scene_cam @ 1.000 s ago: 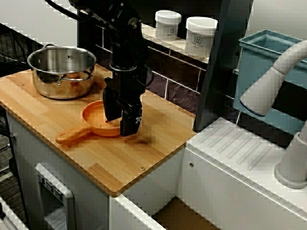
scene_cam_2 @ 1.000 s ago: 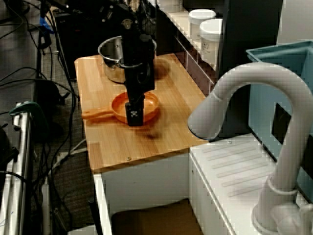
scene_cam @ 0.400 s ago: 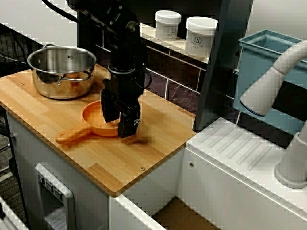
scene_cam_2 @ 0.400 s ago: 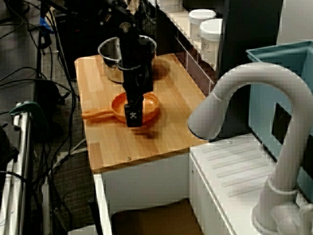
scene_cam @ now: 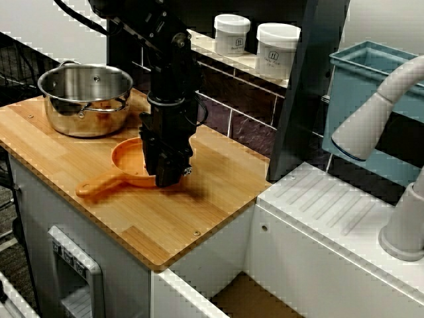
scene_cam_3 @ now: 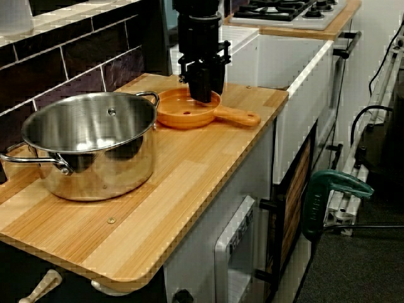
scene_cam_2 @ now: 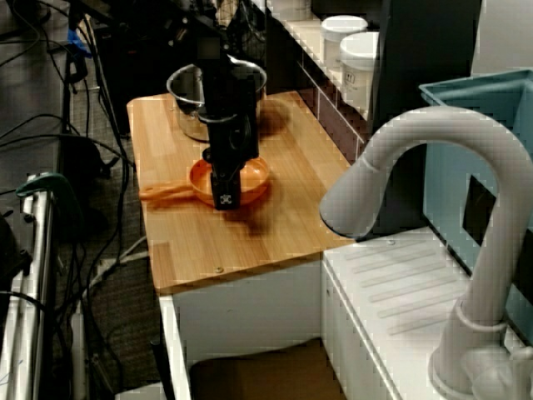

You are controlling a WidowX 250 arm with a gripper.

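Observation:
An orange frying pan [scene_cam: 129, 159] lies on the wooden counter [scene_cam: 165, 222], its handle pointing toward the front edge. My black gripper [scene_cam: 165, 177] points straight down at the pan's right rim, low over it. Seen along the counter, the gripper [scene_cam_2: 225, 198] stands at the pan's [scene_cam_2: 255, 176] near edge. From the pot end, the gripper [scene_cam_3: 203, 95] sits over the pan's [scene_cam_3: 177, 108] far side, its fingers closed on the rim. Nothing is lifted; the pan rests flat.
A steel pot [scene_cam: 85, 99] stands left of the pan, close to the arm. Two white jars [scene_cam: 277, 50] sit on the tiled ledge behind. A white sink top with faucet [scene_cam: 377, 112] and a blue bin [scene_cam: 364, 86] lie to the right.
The gripper has closed on the pan's rim. The pan and pot have not moved.

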